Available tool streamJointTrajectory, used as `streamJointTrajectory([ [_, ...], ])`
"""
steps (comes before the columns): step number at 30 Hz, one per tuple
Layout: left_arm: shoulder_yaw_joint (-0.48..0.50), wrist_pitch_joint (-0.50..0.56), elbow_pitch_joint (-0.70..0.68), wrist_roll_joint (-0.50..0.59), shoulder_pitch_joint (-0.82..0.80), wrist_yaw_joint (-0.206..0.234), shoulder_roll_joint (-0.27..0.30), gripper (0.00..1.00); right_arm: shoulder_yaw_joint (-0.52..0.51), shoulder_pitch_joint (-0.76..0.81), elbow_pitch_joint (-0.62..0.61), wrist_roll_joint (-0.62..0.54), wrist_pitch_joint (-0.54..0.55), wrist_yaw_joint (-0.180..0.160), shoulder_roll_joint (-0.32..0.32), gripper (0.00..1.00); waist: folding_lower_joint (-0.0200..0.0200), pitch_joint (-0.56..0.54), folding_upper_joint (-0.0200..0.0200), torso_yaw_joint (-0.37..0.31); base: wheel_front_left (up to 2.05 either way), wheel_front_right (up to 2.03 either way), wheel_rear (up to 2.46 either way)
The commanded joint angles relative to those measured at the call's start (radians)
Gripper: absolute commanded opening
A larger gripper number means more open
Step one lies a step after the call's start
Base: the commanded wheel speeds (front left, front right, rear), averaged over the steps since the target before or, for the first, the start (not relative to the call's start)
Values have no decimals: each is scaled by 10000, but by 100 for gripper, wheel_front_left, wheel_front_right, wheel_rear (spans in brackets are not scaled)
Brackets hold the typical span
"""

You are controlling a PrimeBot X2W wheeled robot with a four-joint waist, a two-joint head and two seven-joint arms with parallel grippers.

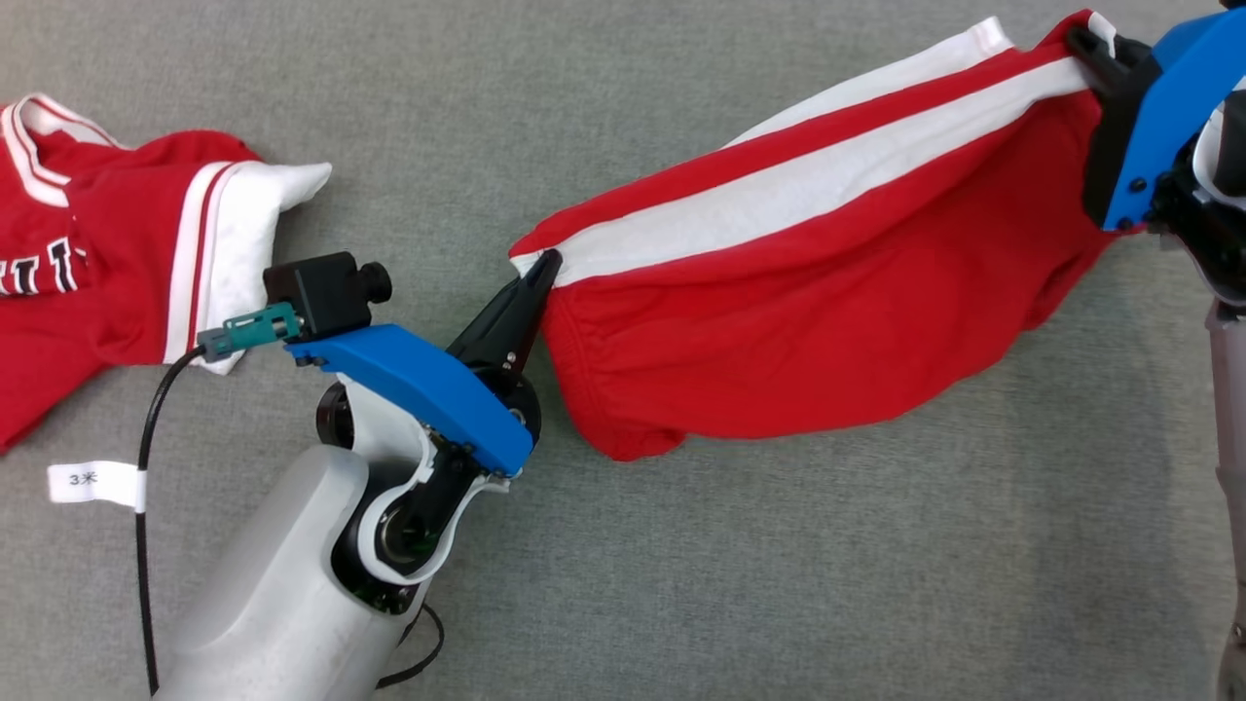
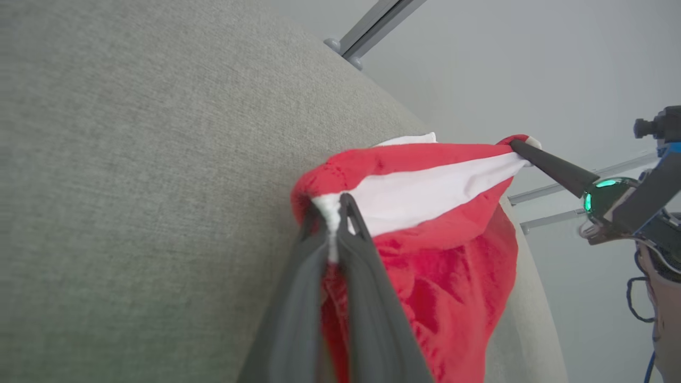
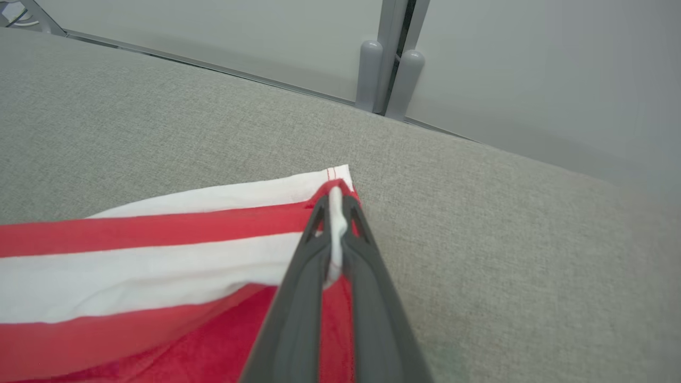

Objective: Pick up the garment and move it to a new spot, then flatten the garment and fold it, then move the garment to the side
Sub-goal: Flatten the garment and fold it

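The garment (image 1: 107, 243), a red jersey T-shirt with white sleeves and striped trim, lies crumpled at the far left, apart from both grippers. A pair of red shorts (image 1: 779, 321) with broad white side stripes hangs stretched between the grippers above the grey surface. My left gripper (image 1: 545, 265) is shut on the shorts' left corner, with white cloth pinched at its tips (image 2: 332, 205). My right gripper (image 1: 1081, 44) is shut on the far right corner, and a white fold shows between its fingers (image 3: 335, 194). The shorts (image 2: 436, 255) sag below the stripe.
The grey fabric surface (image 1: 779, 584) runs under everything. A white cable label (image 1: 92, 482) sits beside my left arm, below the garment. Metal frame posts (image 3: 391, 80) and a pale wall stand past the surface's far edge.
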Motion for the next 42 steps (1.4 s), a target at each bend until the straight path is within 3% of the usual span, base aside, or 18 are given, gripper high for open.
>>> streamJointTrajectory([
  [1,40,-95,126,6,-223,-101,-43,0,-46,-226,166,-56,-137,5,17,0,-2,166,0,154,0,0,0],
  [4,3,-260,551,40,-358,-274,-249,0,-70,-502,762,-237,-536,5,61,0,-2,260,0,208,0,0,0],
  [5,-20,-298,667,76,-417,-328,-285,0,-56,-571,934,-295,-653,3,93,12,-2,286,0,211,0,0,0],
  [6,-43,-339,762,88,-460,-359,-327,15,-45,-621,1086,-311,-769,5,143,44,-2,299,0,212,0,0,0],
  [7,-62,-369,862,108,-477,-421,-361,67,-81,-714,1231,-316,-950,5,176,100,-2,313,0,211,0,0,0],
  [8,-78,-410,920,91,-472,-478,-422,100,-91,-785,1359,-325,-1093,5,188,100,-2,318,0,206,0,0,0],
  [14,-103,-750,1066,147,-312,-823,-498,100,7,-749,1952,-106,-1804,5,140,100,-2,43,0,141,0,0,0],
  [19,13,-1351,946,344,196,-1077,-193,100,156,-234,2081,246,-1996,5,-90,100,-2,-441,0,18,0,0,0],
  [25,366,-2722,1205,913,648,-1188,99,100,-39,430,2120,541,-2183,5,-368,100,-2,-842,0,49,0,0,0],
  [31,542,-4028,1935,2688,261,-1092,251,100,-381,896,2238,742,-2091,5,-413,100,-2,-714,0,267,0,0,0],
  [39,1766,-4130,1912,5853,261,-1083,-302,100,-906,499,2789,479,-2238,5,-135,100,-2,-225,0,647,0,0,0],
  [42,2053,-4132,1922,6513,435,-1196,-574,100,-1089,390,3215,264,-2175,3,-116,100,-2,-119,0,778,0,0,0],
])
